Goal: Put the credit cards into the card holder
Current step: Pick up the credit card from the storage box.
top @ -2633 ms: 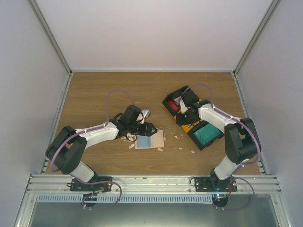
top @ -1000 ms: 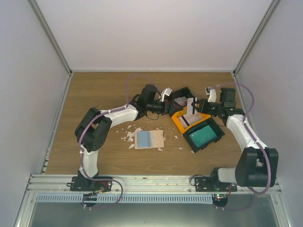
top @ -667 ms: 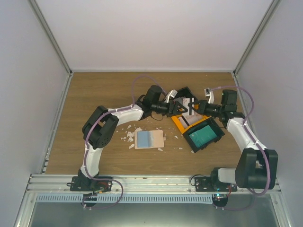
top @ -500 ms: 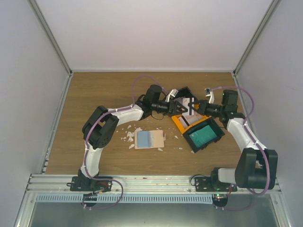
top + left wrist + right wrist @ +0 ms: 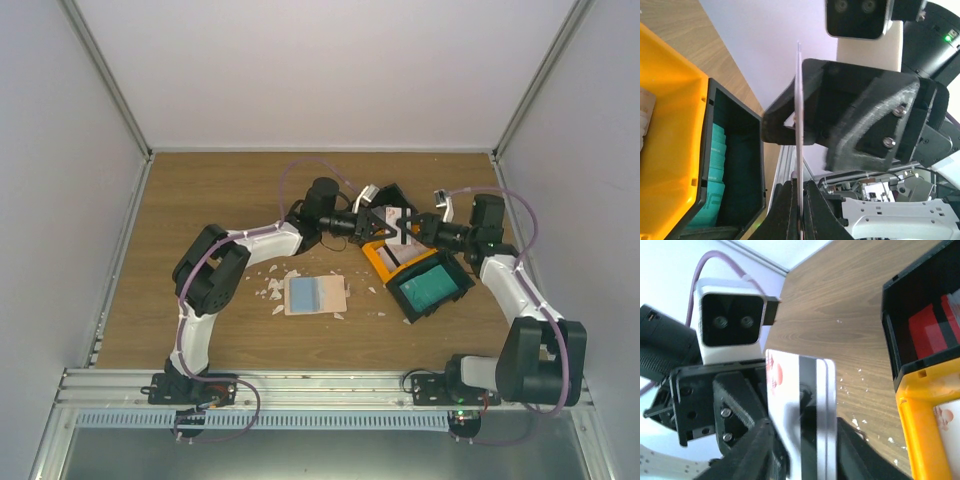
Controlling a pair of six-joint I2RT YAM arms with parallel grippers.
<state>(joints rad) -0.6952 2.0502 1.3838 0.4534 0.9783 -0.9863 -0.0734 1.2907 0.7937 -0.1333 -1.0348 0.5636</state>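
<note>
Over the yellow bin [image 5: 380, 260] my two grippers meet tip to tip. A white credit card [image 5: 392, 222] with a dark stripe stands between them. The left gripper [image 5: 801, 182] is shut on the card [image 5: 799, 100], seen edge-on there. In the right wrist view the card [image 5: 795, 400] shows face-on, and the right gripper [image 5: 802, 440] has its fingers apart on either side of it. The beige card holder [image 5: 316, 295] lies open on the table, pale blue inside, away from both grippers. Teal cards [image 5: 430, 287] and red cards [image 5: 930, 332] lie in black bins.
Three bins stand side by side: a black one [image 5: 392, 195] with red cards, the yellow one [image 5: 925, 415], a black one [image 5: 735, 165] with teal cards. White scraps [image 5: 270, 290] are scattered around the card holder. Walls enclose the table on three sides.
The left arm reached over to the card in the right gripper and its jaws shut on it. The right gripper's jaws have opened. The card holder has not moved.
</note>
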